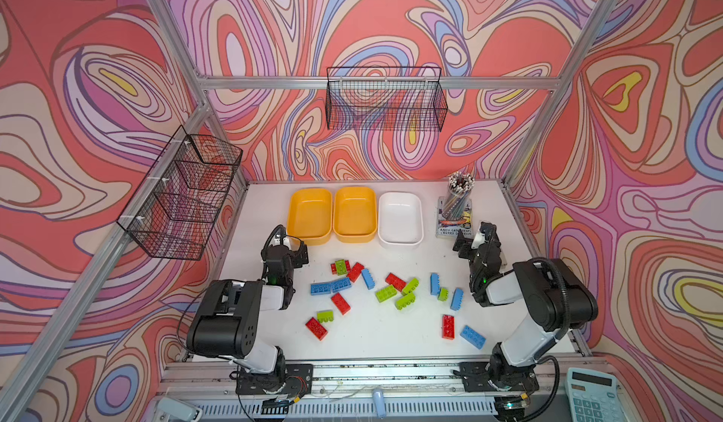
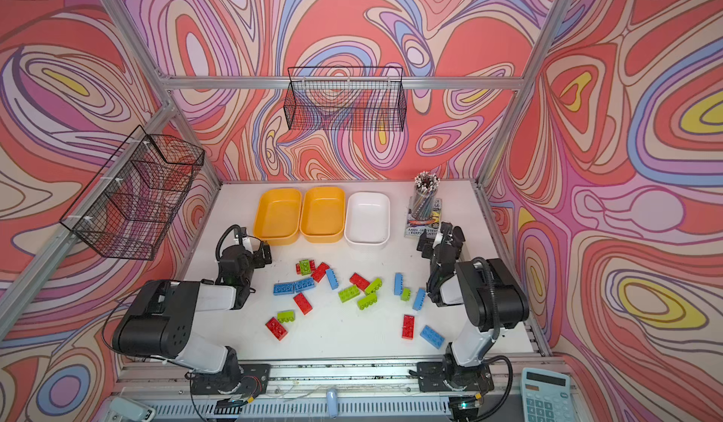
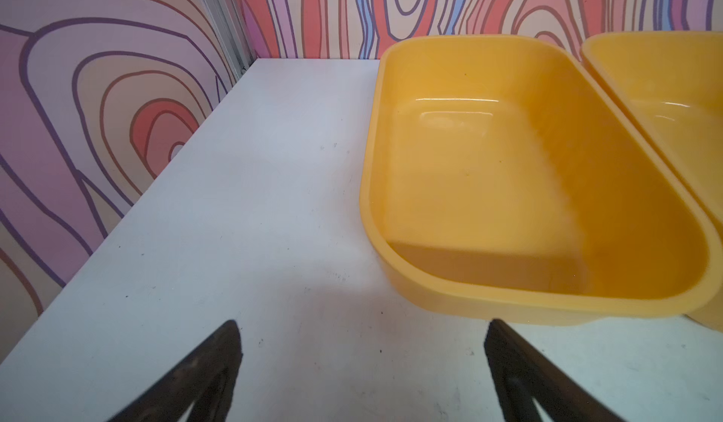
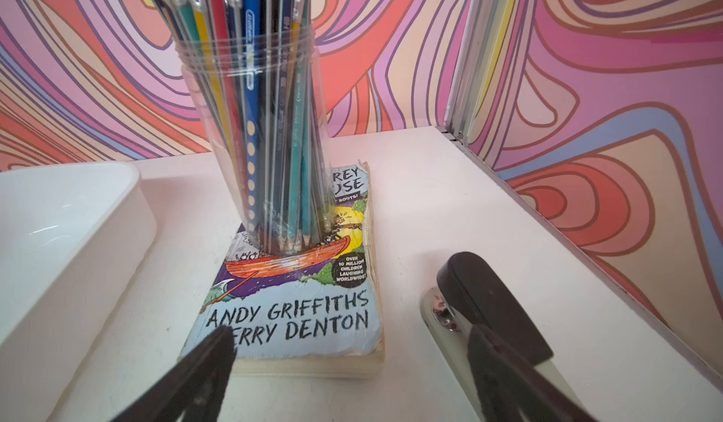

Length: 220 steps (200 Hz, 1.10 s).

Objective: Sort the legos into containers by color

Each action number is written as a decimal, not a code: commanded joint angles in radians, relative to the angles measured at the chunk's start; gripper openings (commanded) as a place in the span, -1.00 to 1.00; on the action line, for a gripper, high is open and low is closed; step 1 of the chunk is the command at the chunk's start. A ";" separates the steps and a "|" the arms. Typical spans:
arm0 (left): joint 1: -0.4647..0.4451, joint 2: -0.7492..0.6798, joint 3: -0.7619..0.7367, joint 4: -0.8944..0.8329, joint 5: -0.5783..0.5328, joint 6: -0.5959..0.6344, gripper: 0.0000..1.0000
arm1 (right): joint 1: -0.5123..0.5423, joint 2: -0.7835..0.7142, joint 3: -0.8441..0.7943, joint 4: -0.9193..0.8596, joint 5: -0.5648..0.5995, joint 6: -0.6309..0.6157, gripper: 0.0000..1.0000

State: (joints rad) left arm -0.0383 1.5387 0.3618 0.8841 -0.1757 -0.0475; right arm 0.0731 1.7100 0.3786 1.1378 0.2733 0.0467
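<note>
1. While the left gripper [image 3: 364, 332] stands open, empty, beside the left yellow container [image 3: 508, 189], the second yellow container [image 3: 673, 99] looks identical: mix-up risk.
2. Legos [image 1: 385, 293] lie on the desk [image 1: 371, 338], several touching: a grasp may drag neighbours.
3. Right gripper [image 4: 352, 336], open and empty, sits near stapler [image 4: 489, 295] and pencil cup [image 4: 258, 146]: collision risk.

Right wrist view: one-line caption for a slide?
Open right fingers face a pencil cup standing on a book, white tub alongside.
</note>
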 commanded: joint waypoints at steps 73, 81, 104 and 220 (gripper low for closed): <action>0.005 0.004 0.006 0.027 0.005 0.012 1.00 | -0.002 -0.001 -0.004 0.023 0.015 0.001 0.96; 0.005 0.003 0.006 0.027 0.005 0.012 1.00 | -0.002 -0.001 -0.004 0.025 0.015 0.001 0.97; 0.005 0.002 0.008 0.020 0.006 0.012 1.00 | -0.002 0.000 -0.004 0.024 0.015 0.001 0.96; 0.005 0.005 0.011 0.018 0.008 0.014 1.00 | -0.003 -0.001 -0.003 0.022 0.015 0.001 0.96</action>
State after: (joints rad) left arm -0.0383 1.5387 0.3618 0.8841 -0.1753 -0.0471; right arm 0.0731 1.7100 0.3786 1.1378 0.2729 0.0467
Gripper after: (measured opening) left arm 0.999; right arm 0.982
